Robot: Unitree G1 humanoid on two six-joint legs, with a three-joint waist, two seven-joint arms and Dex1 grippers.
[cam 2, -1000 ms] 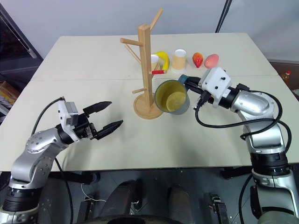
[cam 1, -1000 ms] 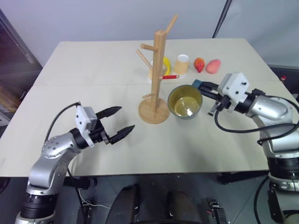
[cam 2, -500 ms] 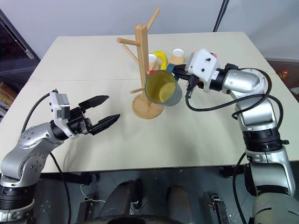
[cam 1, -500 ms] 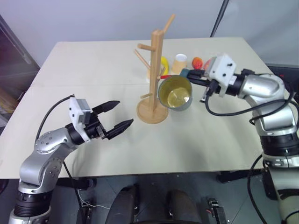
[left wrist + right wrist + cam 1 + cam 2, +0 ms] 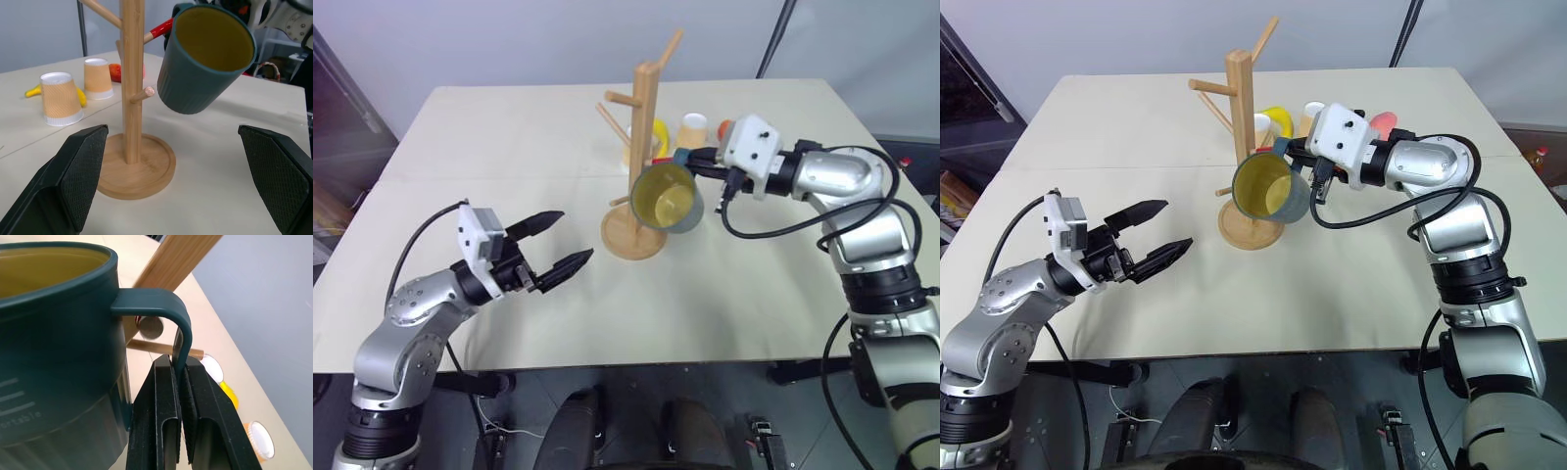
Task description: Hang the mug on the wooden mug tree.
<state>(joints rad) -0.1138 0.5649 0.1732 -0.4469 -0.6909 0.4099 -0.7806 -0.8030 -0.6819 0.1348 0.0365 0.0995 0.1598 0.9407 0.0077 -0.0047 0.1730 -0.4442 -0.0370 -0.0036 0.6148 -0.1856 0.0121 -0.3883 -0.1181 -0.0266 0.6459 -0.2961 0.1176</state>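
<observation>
Over the beige tabletop (image 5: 509, 127) my right hand (image 5: 179, 382), pinching the handle of the mug (image 5: 667, 199), holds it airborne just beside the wooden mug tree (image 5: 641, 147), so I should settle the loop on the peg before letting go, left hand (image 5: 558, 242) wide.

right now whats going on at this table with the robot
The robot is partway through hanging a mug on the wooden mug tree. Its right end effector is shut on the mug's handle and holds the mug in the air, tipped on its side, right next to the tree's post and lower pegs. The handle is already over the tip of a peg. The left end effector hovers open over the table, holding nothing. Two paper cups stand behind the tree.
</observation>
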